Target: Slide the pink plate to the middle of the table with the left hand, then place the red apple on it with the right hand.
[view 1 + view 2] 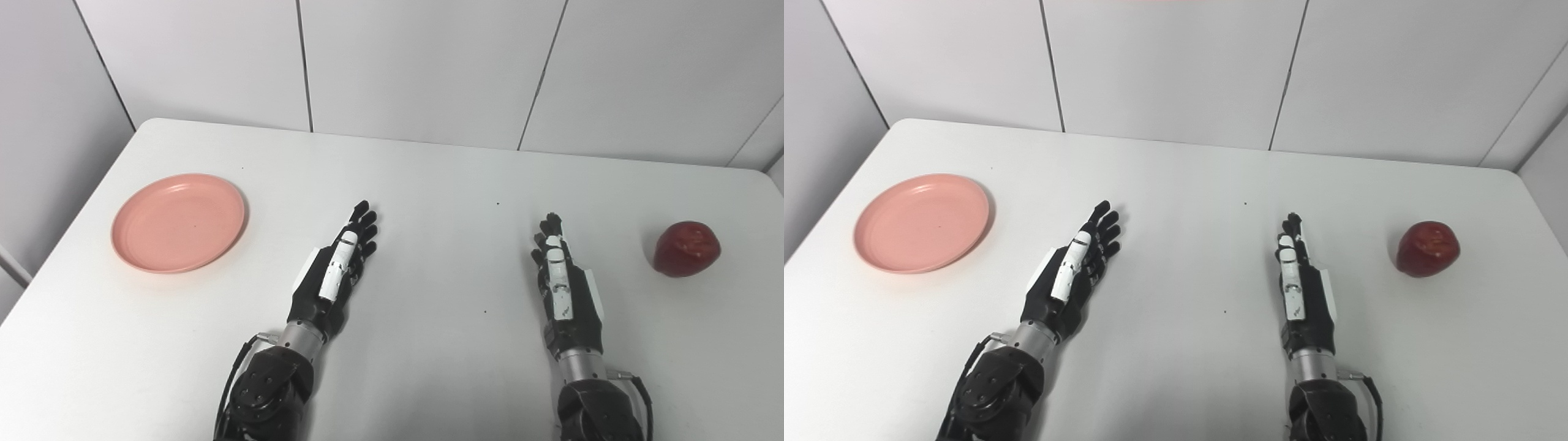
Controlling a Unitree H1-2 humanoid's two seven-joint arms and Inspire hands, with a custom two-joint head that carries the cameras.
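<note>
White table (429, 184) before a panelled wall. Pink plate (178, 222) lies at far left, apart from and left of the left hand (334, 272); red apple (686, 248) lies right of the right hand (562, 278). Both hands extended flat, empty.

Probably a lab or test bay: a bare white table (429, 184) fills the lower frame, boxed by plain white panelled walls (422, 61) across the top.
</note>
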